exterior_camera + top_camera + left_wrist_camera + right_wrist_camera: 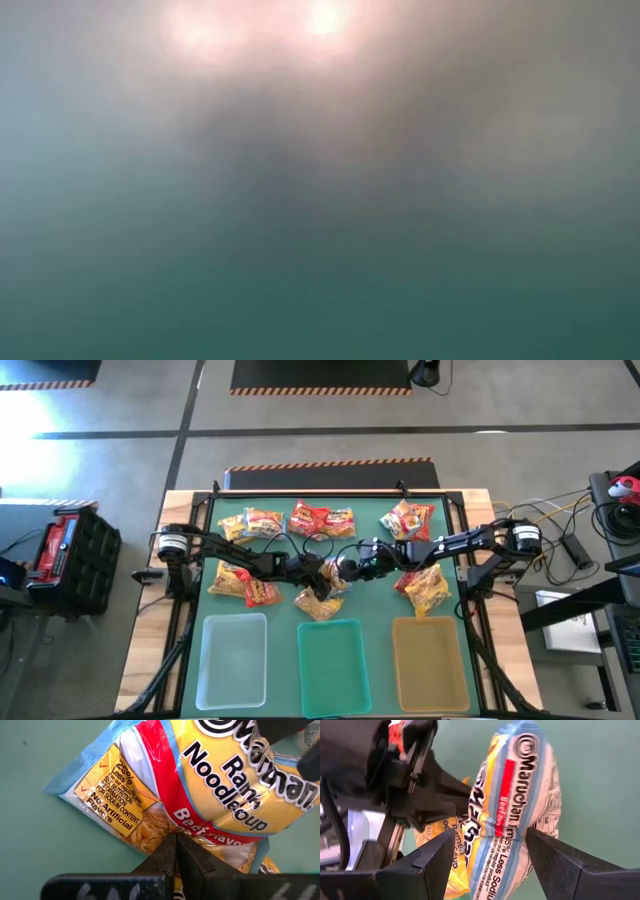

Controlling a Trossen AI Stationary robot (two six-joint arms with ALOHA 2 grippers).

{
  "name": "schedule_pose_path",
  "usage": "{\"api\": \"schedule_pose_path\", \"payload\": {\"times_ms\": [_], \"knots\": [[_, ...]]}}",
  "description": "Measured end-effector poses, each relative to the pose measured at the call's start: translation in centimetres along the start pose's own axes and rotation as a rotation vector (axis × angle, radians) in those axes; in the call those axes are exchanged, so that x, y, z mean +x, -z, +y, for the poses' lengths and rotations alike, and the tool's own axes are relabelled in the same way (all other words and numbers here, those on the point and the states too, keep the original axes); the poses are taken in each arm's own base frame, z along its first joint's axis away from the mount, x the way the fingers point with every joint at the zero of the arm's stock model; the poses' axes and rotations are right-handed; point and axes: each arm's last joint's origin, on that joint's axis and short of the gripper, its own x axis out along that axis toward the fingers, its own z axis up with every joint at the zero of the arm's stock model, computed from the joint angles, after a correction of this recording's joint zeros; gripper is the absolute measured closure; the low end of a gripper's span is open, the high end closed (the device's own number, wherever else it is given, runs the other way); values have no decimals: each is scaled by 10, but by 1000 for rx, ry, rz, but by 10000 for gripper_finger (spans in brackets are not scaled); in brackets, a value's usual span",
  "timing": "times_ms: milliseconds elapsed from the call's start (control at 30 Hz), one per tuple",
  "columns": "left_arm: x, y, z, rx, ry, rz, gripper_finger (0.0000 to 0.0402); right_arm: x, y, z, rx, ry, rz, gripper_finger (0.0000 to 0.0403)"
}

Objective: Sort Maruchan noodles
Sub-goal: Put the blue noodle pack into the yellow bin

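While both arms meet over the middle of the bench, none of the sorting shows as finished: the clear tray, the teal tray and the amber tray along the near edge all look bare.

At the centre, the left gripper has its jaws pressed together, pinching the edge of a yellow beef-flavour packet; whether that pinch truly holds the wrapper cannot be told for certain. The right gripper has its jaws apart, standing either side of the same packet, which looks lifted and on edge between them, seemingly for a handover or a second grip.

The other Maruchan noodles lie loose on the green mat: 3 clusters along the far edge, namely a yellow group, a red pair and a mixed pair. Nearer, some lie toward the left edge, 1 just before the teal tray and 2 toward the right edge.

By my reading, the task is at its start, with every packet left to place. The low view shows only blur.
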Motion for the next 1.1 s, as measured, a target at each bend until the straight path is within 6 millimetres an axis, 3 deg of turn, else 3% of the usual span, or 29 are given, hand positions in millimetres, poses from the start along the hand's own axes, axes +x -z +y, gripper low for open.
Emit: {"api": "schedule_pose_path", "payload": {"times_ms": [433, 600, 1100], "knots": [[0, -1, 0, 0, -13, -21, 402, -6, -16, -1, -83, -56, -9, 163], [0, -1, 0, 0, -14, -22, 402, -6, -15, 1, -204, -97, 38, 149], [0, -1, 0, -1, -13, -25, 402, -10, -31, -13, -31, -78, 96, 119]]}}
